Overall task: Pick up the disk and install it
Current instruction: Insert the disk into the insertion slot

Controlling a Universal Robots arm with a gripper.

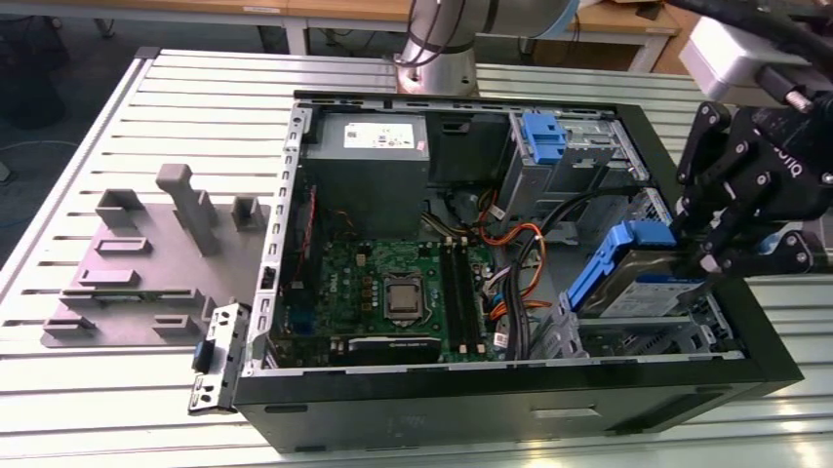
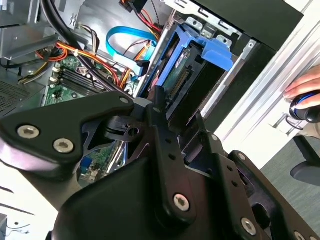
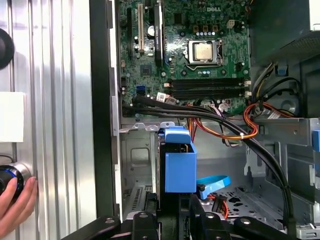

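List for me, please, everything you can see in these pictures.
table: one, silver, slatted
computer case: one, black, open, on the table
motherboard: one, green, inside the case
power supply: one, grey, in a corner of the case
spare carrier: one, blue, in a case bay
fixture plate: one, grey, on the table at the exterior view's left
disk: one, silver with a blue frame, tilted over the drive bay
person's hand: one, beside the table
gripper: one, black, shut on the disk

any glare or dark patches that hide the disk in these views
Exterior view: the slatted table glares pale, but the disk at the gripper reads clearly. Second wrist view: the gripper's black body darkens the foreground, and the disk lies in shade. First wrist view: even light, only the disk's blue frame clear.
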